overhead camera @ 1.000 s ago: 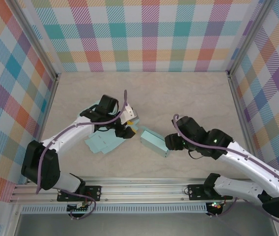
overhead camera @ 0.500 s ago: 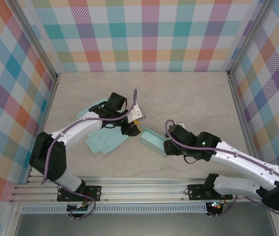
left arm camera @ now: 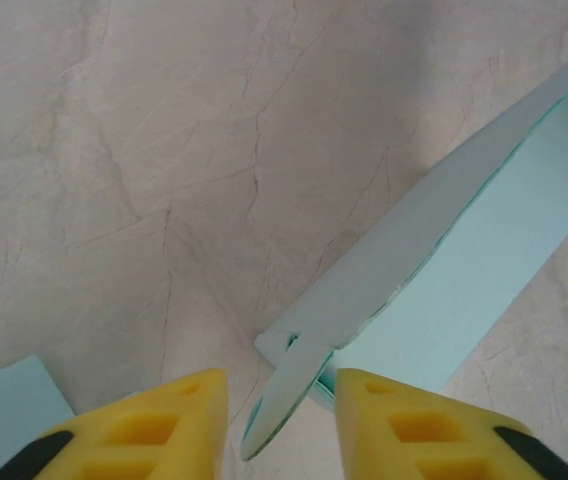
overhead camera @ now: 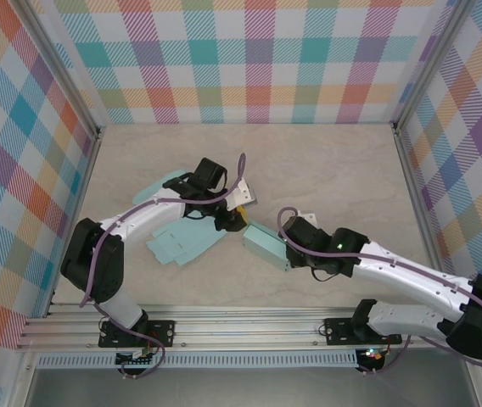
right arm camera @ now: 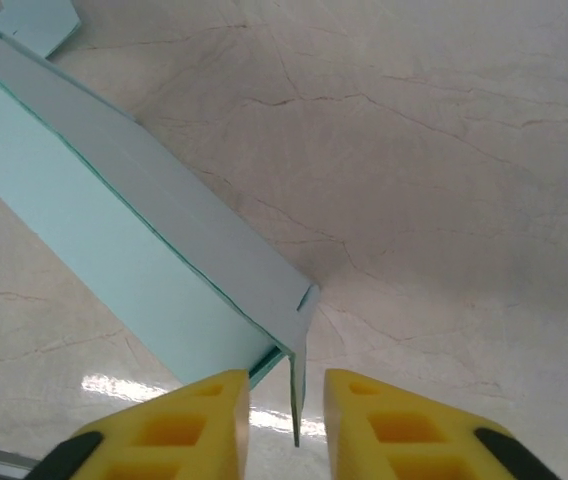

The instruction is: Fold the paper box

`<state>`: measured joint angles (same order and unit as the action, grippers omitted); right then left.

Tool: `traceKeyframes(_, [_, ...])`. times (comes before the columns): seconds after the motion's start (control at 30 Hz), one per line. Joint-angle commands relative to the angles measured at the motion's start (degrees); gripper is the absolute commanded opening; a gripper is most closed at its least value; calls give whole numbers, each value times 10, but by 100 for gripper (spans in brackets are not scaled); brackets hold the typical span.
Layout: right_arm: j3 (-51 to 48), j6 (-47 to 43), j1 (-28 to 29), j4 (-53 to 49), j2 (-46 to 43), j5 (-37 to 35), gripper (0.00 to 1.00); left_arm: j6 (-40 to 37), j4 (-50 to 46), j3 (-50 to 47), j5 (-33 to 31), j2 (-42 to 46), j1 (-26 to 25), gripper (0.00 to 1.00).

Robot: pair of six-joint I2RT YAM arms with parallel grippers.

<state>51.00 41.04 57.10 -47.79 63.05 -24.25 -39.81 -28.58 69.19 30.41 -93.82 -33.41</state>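
The box lies slantwise, one end at each arm: left claw and right claw both gape, each straddling an end flap, unclamped.

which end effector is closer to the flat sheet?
Left. The left end effector sits beside the sheet, at one end of the box; the right end effector is at the box's far end.

Paper box pale teal — table beige, veined; walls multicolour plaid; fingers yellow.
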Motion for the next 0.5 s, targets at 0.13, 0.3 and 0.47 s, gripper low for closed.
traceKeyframes(0.13, [13,-3,3,10,34,-26,0,18,-6,12,-6,-10,-9,10])
traceKeyframes(0.3, [28,-6,2,10,51,-61,0,71,18,9,-36,-9,-11,2])
traceKeyframes(0.47, [67,-37,-6,8,70,-115,0,178,43,14,-69,-13,-13,0])
